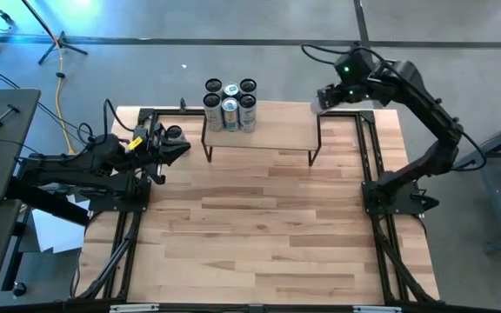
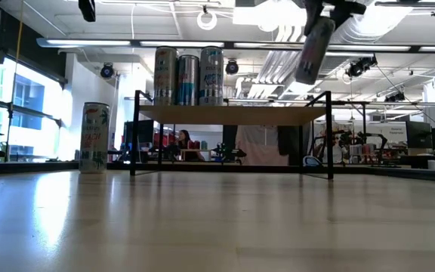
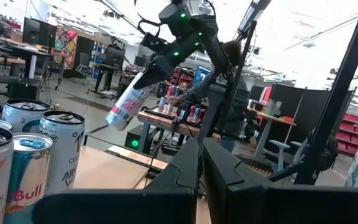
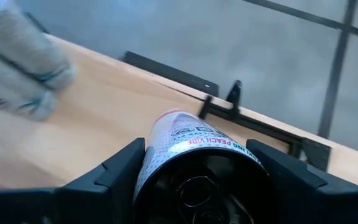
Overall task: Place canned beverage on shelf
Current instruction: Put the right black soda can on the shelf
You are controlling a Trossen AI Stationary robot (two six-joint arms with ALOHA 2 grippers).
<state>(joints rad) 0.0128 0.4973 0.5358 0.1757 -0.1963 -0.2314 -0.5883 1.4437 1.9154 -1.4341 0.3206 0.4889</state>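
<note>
The shelf [image 1: 268,132] stands at the table's far edge, and several cans [image 1: 230,104] stand on its left end [image 2: 189,75]. My right gripper [image 1: 324,97] hangs high over the shelf's right end, shut on a slim canned beverage [image 2: 313,49] with pale printed sides. In the right wrist view the can [image 4: 191,155] fills the gap between the fingers. My left gripper [image 1: 179,146] waits shut beside the shelf's left end, its fingers [image 3: 201,171] holding nothing. My right gripper pinches the can's round side [image 4: 151,158] between its two fingers, near the lidded end [image 4: 197,186], which faces the wrist. The fingers slant down from above. The can is lifted clear above the shelf board and hangs tilted below the gripper [image 2: 312,57].
One more can [image 2: 94,137] stands on the tabletop left of the shelf. The shelf's middle and right part [image 2: 278,113] is bare board. Black frame rails [image 1: 381,200] run along both sides of the table.
</note>
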